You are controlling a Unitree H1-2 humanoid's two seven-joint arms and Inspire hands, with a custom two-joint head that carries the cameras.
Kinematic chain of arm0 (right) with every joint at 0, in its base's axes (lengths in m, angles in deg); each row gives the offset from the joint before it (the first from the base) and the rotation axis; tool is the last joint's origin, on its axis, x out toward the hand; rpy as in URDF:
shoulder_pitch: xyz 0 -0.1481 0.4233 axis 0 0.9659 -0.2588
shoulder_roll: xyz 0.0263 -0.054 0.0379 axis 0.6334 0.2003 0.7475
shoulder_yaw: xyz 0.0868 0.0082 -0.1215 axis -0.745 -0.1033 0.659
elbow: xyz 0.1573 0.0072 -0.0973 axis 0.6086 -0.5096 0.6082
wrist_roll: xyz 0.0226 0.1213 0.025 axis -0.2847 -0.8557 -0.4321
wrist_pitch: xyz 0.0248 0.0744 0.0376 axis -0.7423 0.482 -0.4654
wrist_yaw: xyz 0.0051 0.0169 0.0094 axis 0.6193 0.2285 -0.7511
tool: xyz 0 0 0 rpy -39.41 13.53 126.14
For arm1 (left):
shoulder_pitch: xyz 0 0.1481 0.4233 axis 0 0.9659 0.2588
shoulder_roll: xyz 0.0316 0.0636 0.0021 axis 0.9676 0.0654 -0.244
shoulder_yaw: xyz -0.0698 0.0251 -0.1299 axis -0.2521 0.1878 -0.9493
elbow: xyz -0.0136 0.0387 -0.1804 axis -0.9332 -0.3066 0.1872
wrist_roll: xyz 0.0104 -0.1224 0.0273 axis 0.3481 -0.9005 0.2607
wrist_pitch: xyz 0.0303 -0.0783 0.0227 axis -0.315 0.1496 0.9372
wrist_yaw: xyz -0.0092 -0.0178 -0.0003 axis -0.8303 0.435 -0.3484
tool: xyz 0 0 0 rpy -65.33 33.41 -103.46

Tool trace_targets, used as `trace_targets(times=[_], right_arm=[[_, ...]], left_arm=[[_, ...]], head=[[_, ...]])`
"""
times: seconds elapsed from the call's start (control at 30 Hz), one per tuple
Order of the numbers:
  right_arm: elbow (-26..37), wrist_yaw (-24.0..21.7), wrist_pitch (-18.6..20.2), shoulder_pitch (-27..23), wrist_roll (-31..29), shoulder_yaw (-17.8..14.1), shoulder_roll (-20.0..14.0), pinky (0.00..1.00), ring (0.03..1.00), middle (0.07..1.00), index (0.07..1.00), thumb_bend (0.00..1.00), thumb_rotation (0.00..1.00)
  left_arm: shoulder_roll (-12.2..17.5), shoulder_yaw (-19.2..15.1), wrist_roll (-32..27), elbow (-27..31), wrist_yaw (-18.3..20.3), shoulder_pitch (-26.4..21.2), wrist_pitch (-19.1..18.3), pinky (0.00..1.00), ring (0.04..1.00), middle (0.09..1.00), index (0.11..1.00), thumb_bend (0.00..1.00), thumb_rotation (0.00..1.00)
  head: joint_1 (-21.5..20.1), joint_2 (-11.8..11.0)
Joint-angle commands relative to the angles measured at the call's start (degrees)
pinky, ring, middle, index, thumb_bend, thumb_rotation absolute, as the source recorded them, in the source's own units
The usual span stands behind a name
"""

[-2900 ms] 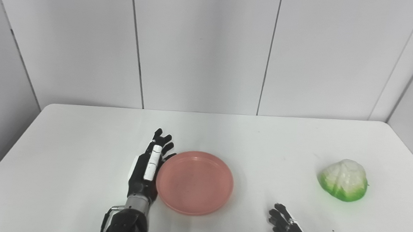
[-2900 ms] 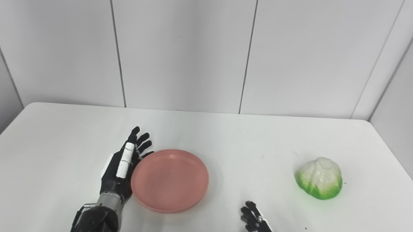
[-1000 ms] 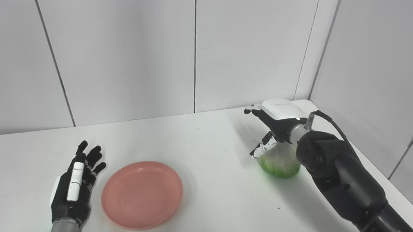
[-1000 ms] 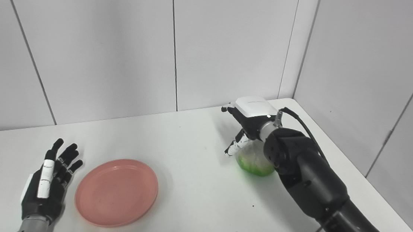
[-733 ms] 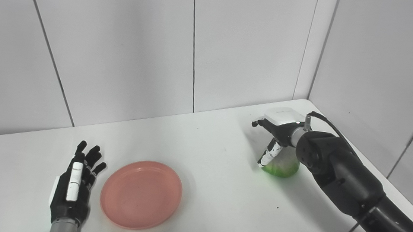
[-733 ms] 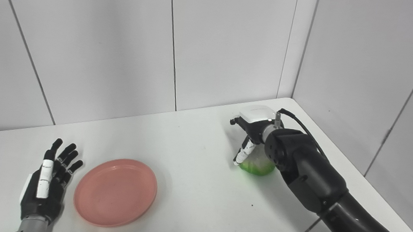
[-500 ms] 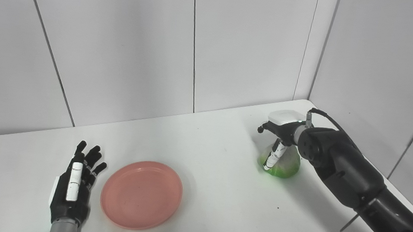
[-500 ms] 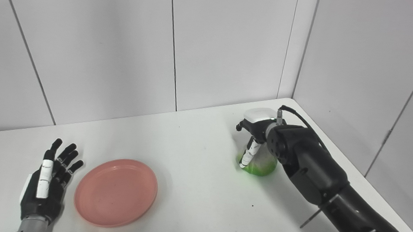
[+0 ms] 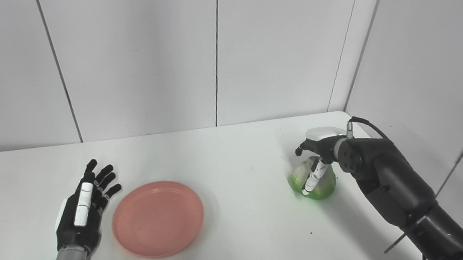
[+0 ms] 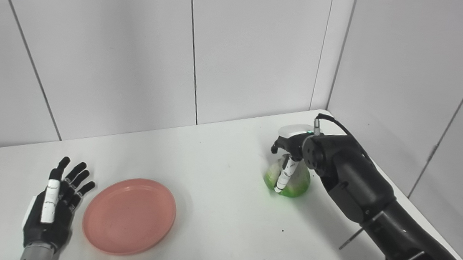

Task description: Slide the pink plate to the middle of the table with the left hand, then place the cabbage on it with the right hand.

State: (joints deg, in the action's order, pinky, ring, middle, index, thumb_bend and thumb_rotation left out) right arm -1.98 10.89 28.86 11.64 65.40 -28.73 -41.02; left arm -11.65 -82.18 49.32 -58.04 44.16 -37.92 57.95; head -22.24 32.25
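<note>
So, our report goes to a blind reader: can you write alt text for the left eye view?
The robot's right hand reaches over a green and white cabbage near the white table's far right corner. A pink plate lies empty at lower left, the open left hand beside it.

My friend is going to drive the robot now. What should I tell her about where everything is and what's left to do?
Left hand: open, on its side on the table, just left of the pink plate, not touching it.
Right hand: over the cabbage from above, thumb down its front. Whether it has a firm grip is unclear.
Cabbage: on the table near the far right corner, not lifted.
Done: the plate seems already slid into place.
Left: make sure the cabbage is gripped, lift it, carry it to the plate, set it down, let go.
</note>
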Motion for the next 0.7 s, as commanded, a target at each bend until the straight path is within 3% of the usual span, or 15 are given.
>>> trace_targets(times=[0.0,0.1,0.33,0.53,0.67], right_arm=[[1.37,-0.39,0.71,-2.02,1.26,-1.21,-1.16,0.77,0.921,0.925,0.839,1.00,0.32],[0.73,0.01,0.32,-1.83,1.04,-0.67,-1.36,0.77,0.927,0.938,0.841,1.00,0.34],[-1.88,8.07,-1.11,1.47,-2.18,-1.90,0.18,0.74,0.902,0.909,0.812,1.00,0.30],[-3.56,9.43,-1.20,2.22,-0.64,0.89,0.36,0.71,0.896,0.907,0.827,1.00,0.39],[-6.35,12.32,-3.52,2.67,-1.31,2.07,0.58,0.70,0.882,0.899,0.829,0.99,0.45]], left_arm=[[0.16,0.12,0.15,-2.80,0.69,4.36,-0.29,0.80,0.894,0.869,0.953,0.86,0.75],[0.16,0.18,0.40,-2.97,0.54,4.32,-0.07,0.78,0.886,0.870,0.953,0.88,0.74],[-0.14,0.16,0.03,-2.82,0.77,4.64,-0.36,0.78,0.876,0.851,0.939,0.93,0.72],[-0.07,0.26,-0.12,-2.10,0.91,5.09,-0.99,0.78,0.872,0.845,0.935,0.91,0.72],[-0.39,-0.17,-1.08,-1.85,1.11,5.44,-1.55,0.80,0.879,0.840,0.924,0.91,0.70]], head=[[-0.02,0.08],[0.01,0.14],[0.34,0.51],[0.64,0.60],[1.57,0.82]])
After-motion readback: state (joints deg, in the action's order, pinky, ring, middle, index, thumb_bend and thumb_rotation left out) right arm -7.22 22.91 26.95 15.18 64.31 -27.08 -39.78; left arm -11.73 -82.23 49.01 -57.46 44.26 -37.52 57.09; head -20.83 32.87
